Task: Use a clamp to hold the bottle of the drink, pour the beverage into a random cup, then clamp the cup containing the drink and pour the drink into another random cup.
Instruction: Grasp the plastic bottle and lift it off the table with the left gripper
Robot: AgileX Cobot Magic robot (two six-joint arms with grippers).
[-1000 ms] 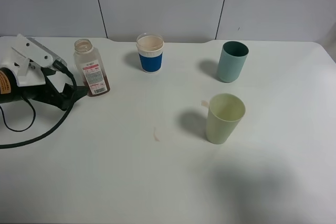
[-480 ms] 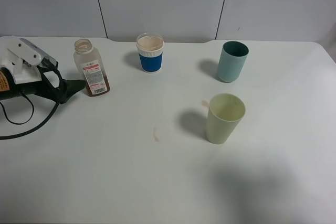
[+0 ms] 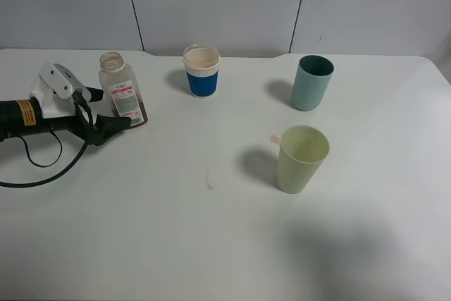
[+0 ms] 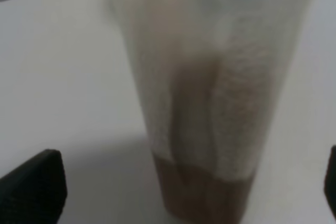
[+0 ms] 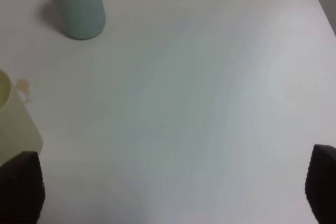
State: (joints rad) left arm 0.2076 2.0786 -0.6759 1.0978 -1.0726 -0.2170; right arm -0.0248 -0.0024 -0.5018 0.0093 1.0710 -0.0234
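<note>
The white desk (image 3: 148, 237) is filling the exterior high view, and every object on it is standing upright. The black left arm (image 3: 21, 114) is reaching in from 9 o'clock, lying low over the desk with a black cable (image 3: 42, 174) looping beneath it.

The left pincer (image 3: 111, 108) is standing wide apart and pointing toward 3 o'clock at the bottle. One finger (image 3: 95, 92) is sitting at the bottle's 9 o'clock side and the other (image 3: 116, 123) is reaching to its 7 o'clock corner. In the left wrist view, bare desk is showing between each fingertip and the bottle, so the pincer is gripping nothing.

The right pincer (image 5: 170, 184) is showing only in the right wrist view. It is also spread wide, hanging over bare desk and holding nothing.

The pale yellow-green cup (image 3: 301, 158) is standing at about 3 o'clock from the desk's middle. The teal cup (image 3: 312, 82) is standing at about 1 o'clock, well apart from it. A blue-banded white cup (image 3: 201, 72) is standing near 12 o'clock.

The bottle (image 3: 121, 89) is standing uncapped at about 10 o'clock, its label facing the camera. The brown beverage (image 3: 135, 115) is lying in a shallow layer at its base. A faint smudge (image 3: 210, 180) is marking the desk near the middle, and a small pinkish speck (image 3: 275, 138) is lying just beside the pale yellow-green cup at its 10 o'clock.
</note>
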